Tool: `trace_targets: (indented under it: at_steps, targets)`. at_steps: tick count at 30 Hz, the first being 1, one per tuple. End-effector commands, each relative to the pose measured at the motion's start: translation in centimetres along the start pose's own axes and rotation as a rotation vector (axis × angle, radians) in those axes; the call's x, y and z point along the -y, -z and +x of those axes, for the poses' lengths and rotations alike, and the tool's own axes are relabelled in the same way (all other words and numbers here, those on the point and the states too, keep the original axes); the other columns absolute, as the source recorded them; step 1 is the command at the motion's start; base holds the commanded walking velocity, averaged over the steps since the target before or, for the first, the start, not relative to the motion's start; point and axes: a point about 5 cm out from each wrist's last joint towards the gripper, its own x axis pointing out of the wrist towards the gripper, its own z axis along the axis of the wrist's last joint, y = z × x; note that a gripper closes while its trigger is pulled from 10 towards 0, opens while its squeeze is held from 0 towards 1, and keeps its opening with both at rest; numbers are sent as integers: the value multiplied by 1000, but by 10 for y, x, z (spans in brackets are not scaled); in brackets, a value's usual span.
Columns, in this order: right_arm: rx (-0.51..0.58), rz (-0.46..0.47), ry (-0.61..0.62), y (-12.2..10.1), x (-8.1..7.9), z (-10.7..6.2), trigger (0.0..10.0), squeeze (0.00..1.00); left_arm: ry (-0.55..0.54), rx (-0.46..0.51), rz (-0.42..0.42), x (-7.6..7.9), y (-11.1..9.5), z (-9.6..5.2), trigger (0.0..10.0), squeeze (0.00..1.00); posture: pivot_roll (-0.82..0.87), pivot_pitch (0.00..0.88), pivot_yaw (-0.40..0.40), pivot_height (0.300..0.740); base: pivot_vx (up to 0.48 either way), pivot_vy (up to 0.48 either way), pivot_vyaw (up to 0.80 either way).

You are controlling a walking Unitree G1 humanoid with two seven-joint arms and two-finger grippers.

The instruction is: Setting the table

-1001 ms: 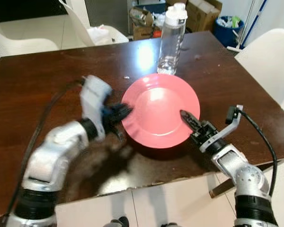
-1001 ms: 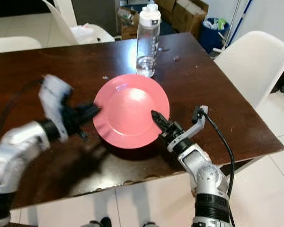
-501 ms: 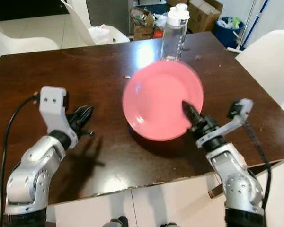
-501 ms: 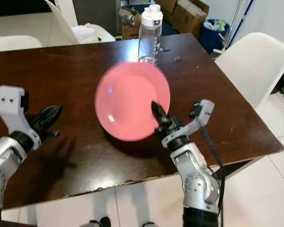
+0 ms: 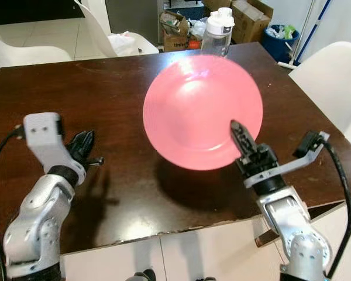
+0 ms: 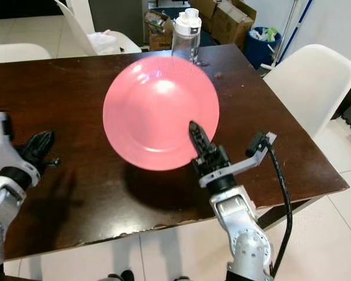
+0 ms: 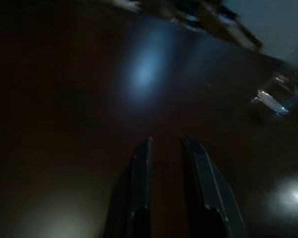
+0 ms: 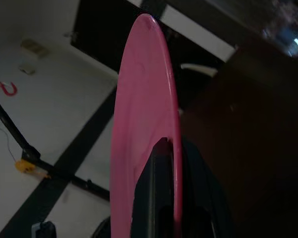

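Observation:
A round pink plate (image 5: 202, 110) hangs above the dark wooden table (image 5: 58, 93), casting a shadow below it. My right gripper (image 5: 238, 132) is shut on the plate's near right rim, one finger (image 8: 156, 188) lying over the top face, the other under it. My left gripper (image 5: 85, 143) hovers low over the table at the left, well clear of the plate, its two fingers (image 7: 141, 173) slightly apart with nothing between them. A clear water bottle (image 5: 217, 30) with a white cap stands behind the plate, its lower part hidden.
White chairs stand at the table's right side (image 5: 330, 76) and far left corner (image 5: 29, 55). Cardboard boxes (image 5: 251, 14) and a blue bin (image 5: 279, 40) sit on the floor beyond the table. The table's near edge (image 5: 164, 231) runs beneath my arms.
My right gripper has lifted the plate off the table and raised it toward the camera. My left gripper has let go of the plate's left rim and drawn back to the left.

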Motion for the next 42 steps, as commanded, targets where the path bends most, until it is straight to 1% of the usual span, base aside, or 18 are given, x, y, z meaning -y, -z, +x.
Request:
trace_targets:
  at_steps: [1,2,3,4,5,6,10,11,12,13,15,17,24,26,28,29,35,42]
  targets:
    - [-11,90,7,17,-2,-5,10000,0,-44,-1,-25,-9,2,-6,10000,0,-39,50,50,740,0,0,0]
    - [-35,94,-1,20,-4,-4,10000,0,-102,46,39,-12,1,-8,10000,0,-43,44,29,740,0,0,0]
    - [-35,94,-1,20,-4,-4,10000,0,-102,46,39,-12,1,-8,10000,0,-43,44,29,740,0,0,0]
    - [-58,100,-11,21,-4,0,10000,0,-132,93,98,-7,1,-5,10000,0,-46,41,19,740,0,0,0]
    - [-58,100,-11,21,-4,0,10000,0,-132,93,98,-7,1,-5,10000,0,-46,41,19,740,0,0,0]
    - [-70,97,-21,21,-4,2,10000,0,-125,120,140,-1,0,-3,10000,0,-50,34,6,740,0,0,0]
    - [-97,90,-42,15,-3,10,10000,0,-58,187,179,26,-3,3,10000,0,-51,13,-33,740,0,0,0]
    - [-97,90,-42,15,-3,10,10000,0,-58,187,179,26,-3,3,10000,0,-51,13,-33,740,0,0,0]
    - [-105,92,-51,14,-2,12,10000,0,-32,197,193,33,-4,4,10000,0,-46,11,-35,740,0,0,0]
    - [-125,93,-64,15,-1,14,10000,0,29,211,219,45,-8,5,10000,0,-34,10,-31,740,0,0,0]
    - [-132,91,-66,16,0,15,10000,0,48,215,229,48,-9,6,10000,0,-34,10,-31,740,0,0,0]
    - [-144,85,-59,20,3,15,10000,0,81,228,265,54,-9,7,10000,0,-33,14,-16,740,0,0,0]
    - [-145,84,-49,24,3,13,10000,0,92,228,307,56,-5,12,10000,0,-40,18,8,740,0,0,0]
    - [-142,82,-49,25,4,12,10000,0,114,211,350,58,-1,14,10000,0,-40,13,41,740,0,0,0]
    - [-139,77,-50,25,5,12,10000,0,123,205,361,59,1,14,10000,0,-39,9,51,740,0,0,0]
    - [-128,69,-55,25,5,13,10000,0,138,194,372,60,3,16,10000,0,-40,0,72,740,0,0,0]
    - [-85,64,-74,25,4,18,10000,0,170,198,379,64,0,26,10000,0,-44,0,102,740,0,0,0]
    - [-88,56,-82,24,2,19,10000,0,182,192,343,64,-2,32,10000,0,-49,0,86,740,0,0,0]
